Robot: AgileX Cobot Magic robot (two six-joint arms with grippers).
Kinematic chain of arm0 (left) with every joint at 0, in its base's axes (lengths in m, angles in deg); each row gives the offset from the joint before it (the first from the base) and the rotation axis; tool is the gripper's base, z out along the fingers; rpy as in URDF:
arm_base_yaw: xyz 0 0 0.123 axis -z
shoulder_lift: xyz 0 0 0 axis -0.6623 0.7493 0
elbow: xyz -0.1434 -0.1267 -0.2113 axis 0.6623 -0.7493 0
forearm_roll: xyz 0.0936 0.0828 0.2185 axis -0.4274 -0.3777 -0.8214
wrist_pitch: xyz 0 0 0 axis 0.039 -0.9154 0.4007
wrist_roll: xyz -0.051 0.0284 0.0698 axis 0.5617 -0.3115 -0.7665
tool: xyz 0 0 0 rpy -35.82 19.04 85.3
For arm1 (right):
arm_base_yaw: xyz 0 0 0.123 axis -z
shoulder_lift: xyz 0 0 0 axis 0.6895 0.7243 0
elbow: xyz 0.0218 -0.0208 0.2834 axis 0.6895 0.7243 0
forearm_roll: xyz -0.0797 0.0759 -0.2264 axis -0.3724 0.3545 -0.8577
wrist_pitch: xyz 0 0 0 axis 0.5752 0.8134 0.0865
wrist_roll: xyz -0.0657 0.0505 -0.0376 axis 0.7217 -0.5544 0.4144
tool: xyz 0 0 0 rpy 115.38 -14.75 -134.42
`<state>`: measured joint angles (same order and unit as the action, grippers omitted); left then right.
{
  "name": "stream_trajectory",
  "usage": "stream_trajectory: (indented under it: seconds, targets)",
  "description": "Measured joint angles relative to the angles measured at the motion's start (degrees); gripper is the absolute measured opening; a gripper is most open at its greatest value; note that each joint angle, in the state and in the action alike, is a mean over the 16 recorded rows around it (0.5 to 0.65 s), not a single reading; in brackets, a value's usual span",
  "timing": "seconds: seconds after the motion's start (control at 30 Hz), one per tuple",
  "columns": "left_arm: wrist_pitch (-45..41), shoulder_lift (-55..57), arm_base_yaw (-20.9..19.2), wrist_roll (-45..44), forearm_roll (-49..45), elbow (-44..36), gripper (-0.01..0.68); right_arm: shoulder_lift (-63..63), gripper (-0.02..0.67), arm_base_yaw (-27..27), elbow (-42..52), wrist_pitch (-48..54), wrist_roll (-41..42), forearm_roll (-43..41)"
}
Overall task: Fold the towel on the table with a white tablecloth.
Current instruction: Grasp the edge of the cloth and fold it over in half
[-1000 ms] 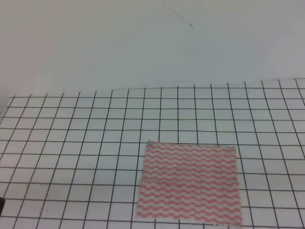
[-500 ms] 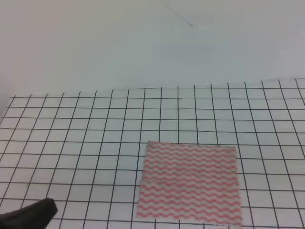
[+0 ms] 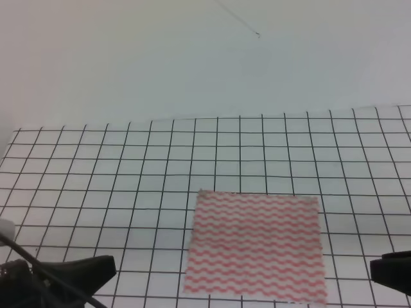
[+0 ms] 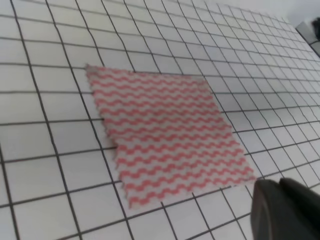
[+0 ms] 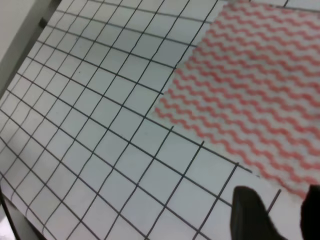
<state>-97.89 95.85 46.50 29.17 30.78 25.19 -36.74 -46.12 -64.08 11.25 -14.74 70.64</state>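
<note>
Towel (image 3: 255,246) lies flat and unfolded on the tablecloth (image 3: 128,186), near the front edge of the table (image 3: 51,167) and a little right of centre in the high view, its pink-red and white wavy stripes running across its width. It spans a few grid squares, with all four corners resting on the cloth. The left gripper (image 3: 96,269) shows at the lower left of the high view, dark, pointing toward the towel but apart from it; only a blurred dark tip shows in the left wrist view, so I cannot tell how its jaws stand. The right gripper (image 5: 277,212) sits just off the towel's edge, and two dark fingers (image 5: 250,212) with a gap between them suggest it is released, holding nothing.
</note>
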Motion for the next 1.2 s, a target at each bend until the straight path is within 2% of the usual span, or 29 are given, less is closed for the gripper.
stream_trajectory:
  seconds: [0.17,0.57,0.8,1.2]
  targets:
    - [-1.6,3.4,0.0,-2.3,1.2,0.1,-0.001,8.1,0.240,-3.9,0.0,-1.8,3.9,3.2]
    - [-3.5,5.2,0.0,-3.9,1.3,0.1,0.006,24.4,0.245,-14.2,-1.7,-14.2,2.1,5.5]
    - [-4.5,5.2,0.0,-3.7,-0.2,0.1,0.036,32.9,0.246,-15.1,-5.0,-17.9,-1.1,5.0]
    - [-4.3,5.2,0.0,-3.4,-1.5,0.1,0.088,42.7,0.246,-15.0,-9.3,-21.0,-2.1,2.7]
